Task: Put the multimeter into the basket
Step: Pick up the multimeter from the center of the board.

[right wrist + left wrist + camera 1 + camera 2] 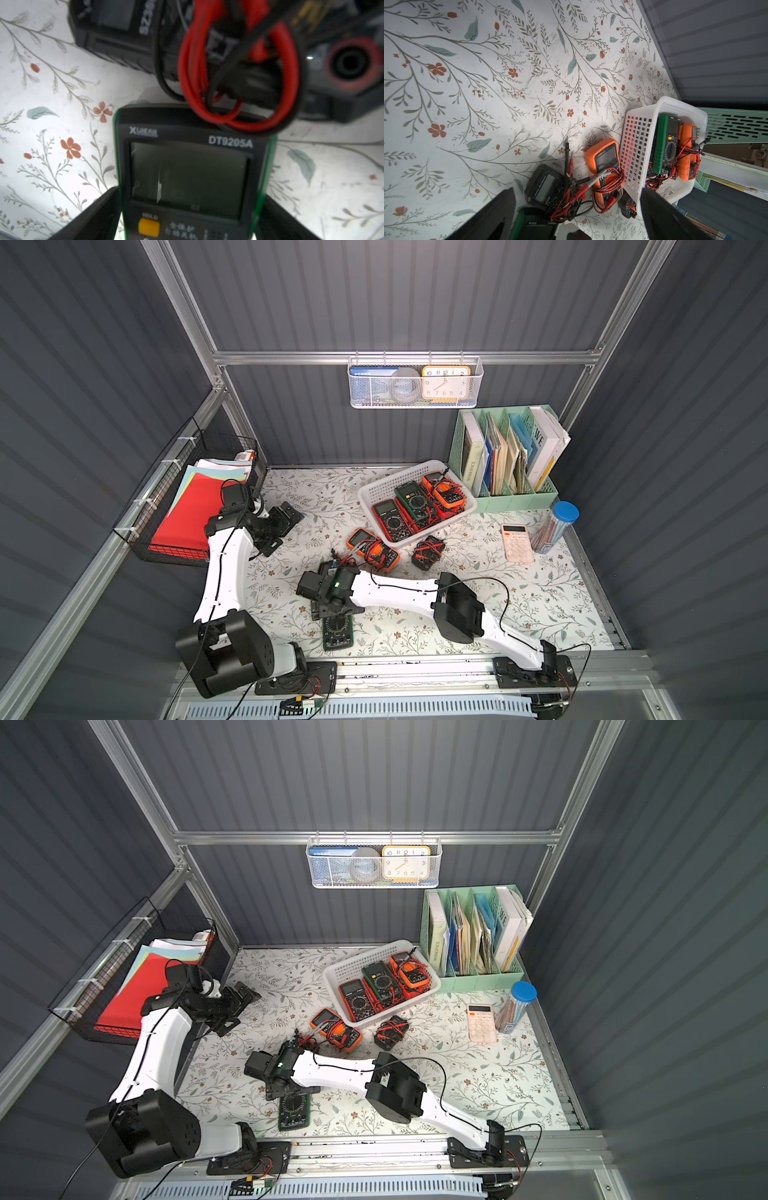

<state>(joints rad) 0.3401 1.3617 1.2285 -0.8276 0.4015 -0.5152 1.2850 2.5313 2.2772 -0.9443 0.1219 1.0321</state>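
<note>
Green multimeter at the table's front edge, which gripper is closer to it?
Right. The right gripper straddles the green multimeter, a finger on each side; the left gripper hangs far off near the black wire basket.

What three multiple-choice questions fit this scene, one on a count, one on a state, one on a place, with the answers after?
1. How many multimeters show in the basket? A one; B three; C six.
2. The left tool is: A open and empty; B shut on a multimeter; C out of view.
3. The green multimeter at the right tool lies: A in the basket; B in the left tool; C on the table.

Answers: B, three lie side by side inside it in both top views. A, its fingers stand apart with nothing between them in the left wrist view. C, it lies flat on the floral table, far from the basket.
</note>
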